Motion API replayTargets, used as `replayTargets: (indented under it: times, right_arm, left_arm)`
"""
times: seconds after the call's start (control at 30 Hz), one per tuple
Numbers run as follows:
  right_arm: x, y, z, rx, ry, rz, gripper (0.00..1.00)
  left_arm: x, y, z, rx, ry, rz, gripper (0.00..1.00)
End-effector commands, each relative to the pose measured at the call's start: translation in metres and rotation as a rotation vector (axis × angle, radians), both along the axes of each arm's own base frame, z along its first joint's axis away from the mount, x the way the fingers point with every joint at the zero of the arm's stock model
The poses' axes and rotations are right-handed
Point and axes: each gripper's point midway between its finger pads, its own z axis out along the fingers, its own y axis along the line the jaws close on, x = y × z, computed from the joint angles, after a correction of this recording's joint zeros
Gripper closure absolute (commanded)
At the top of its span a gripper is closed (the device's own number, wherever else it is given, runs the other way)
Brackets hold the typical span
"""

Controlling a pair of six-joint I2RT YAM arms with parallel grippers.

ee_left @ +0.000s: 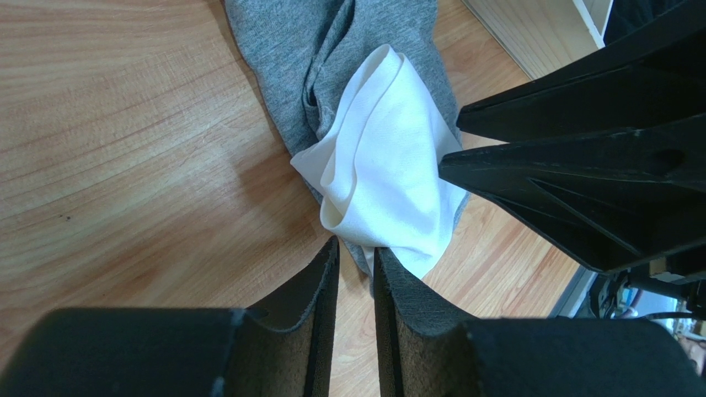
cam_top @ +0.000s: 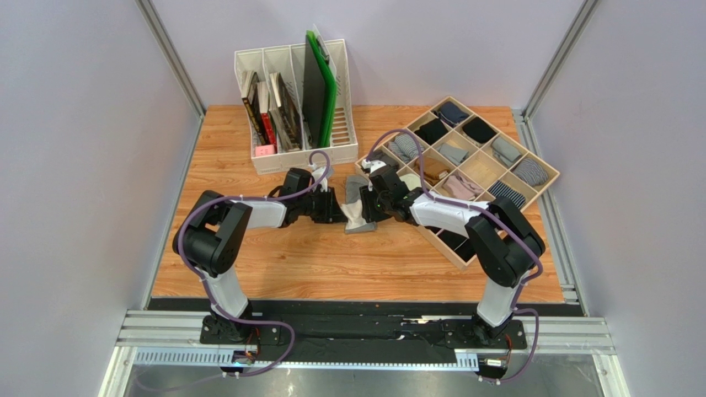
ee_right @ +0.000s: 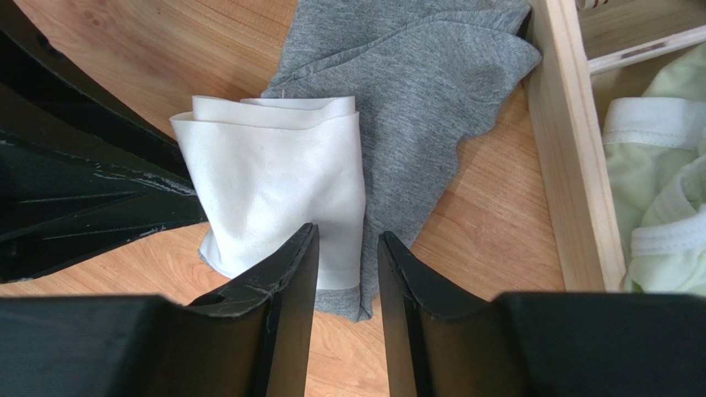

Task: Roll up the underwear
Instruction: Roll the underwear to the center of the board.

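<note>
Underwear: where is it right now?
Top view: the underwear lies crumpled on the wooden table, between the left tool and right tool, just left of the divided tray and in front of the white file rack.

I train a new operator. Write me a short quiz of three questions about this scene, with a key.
1. True or false: the underwear lies in the tray.
2. The waistband is: A black, B white, C green.
3. Which gripper is nearer the tray?
Key: 1 false, it lies on the table; 2 B; 3 the right gripper.
</note>
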Motion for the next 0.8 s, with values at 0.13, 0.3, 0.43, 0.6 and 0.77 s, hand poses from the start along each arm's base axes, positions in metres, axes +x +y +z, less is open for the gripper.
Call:
replayTargets:
  times: [0.13,0.3,0.43,0.6,0.77]
  right_arm:
    - [0.006,0.014,0.001,0.064,0.001,0.022,0.69]
    - [0.004,0.015,-0.002,0.059,0.011,0.034,0.9]
    - [0.003,0.013,0.004,0.068,0.005,0.02,1.0]
    - [-0.004,0.004,0.009,0.075,0.001,-0.008,1.0]
    - [-0.01,-0.002,0.01,0.086,0.001,-0.034,1.0]
  left_arm:
    - [0.011,-0.008,0.012,-0.028,-0.041,-0.012,0.73]
    - [0.011,-0.009,0.013,-0.031,-0.041,-0.013,0.73]
    - [0.011,-0.009,0.015,-0.037,-0.041,-0.007,0.73]
    - [0.011,-0.011,0.016,-0.048,-0.038,-0.003,0.74]
    - [0.012,-0.013,0.013,-0.052,-0.032,-0.003,0.73]
